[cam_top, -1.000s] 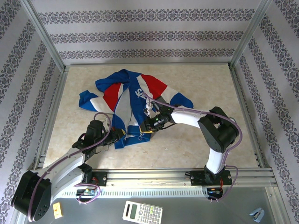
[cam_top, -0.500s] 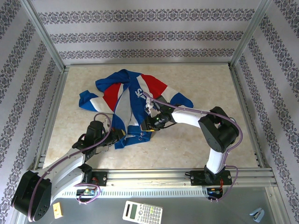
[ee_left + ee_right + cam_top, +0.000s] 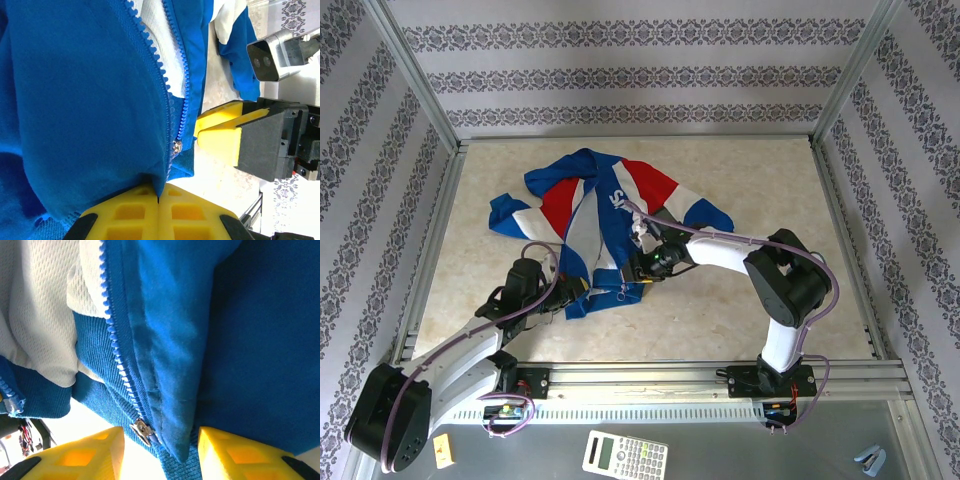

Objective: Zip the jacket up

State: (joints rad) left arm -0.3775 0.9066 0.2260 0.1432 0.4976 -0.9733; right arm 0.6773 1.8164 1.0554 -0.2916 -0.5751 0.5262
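Jacket [image 3: 600, 200] lies crumpled across the middle of the table [image 3: 760, 180]. We see its collar toward the far edge, its sleeves spread to either side, and its blue hem pointing at the near edge. The front is unzipped, and the red and white panels fall open around a strip of pale lining.

We see the left gripper [image 3: 159, 200] at the hem's near-left corner, its yellow fingers pressed together with a fold of blue fabric pinched between them. Just above that pinch, in the left wrist view, the small metal zipper slider [image 3: 176, 146] sits at the bottom of a row of blue teeth, beside the white mesh lining [image 3: 160, 30].

The right gripper [image 3: 160, 440] reaches in from the right side of the table to the same hem, just beside the left one. Its two yellow fingers stand apart, and the jacket's lower edge hangs into the gap between them. In its wrist view the slider sits near the left finger, with the row of teeth running up from it. We cannot tell whether either pad touches the fabric.
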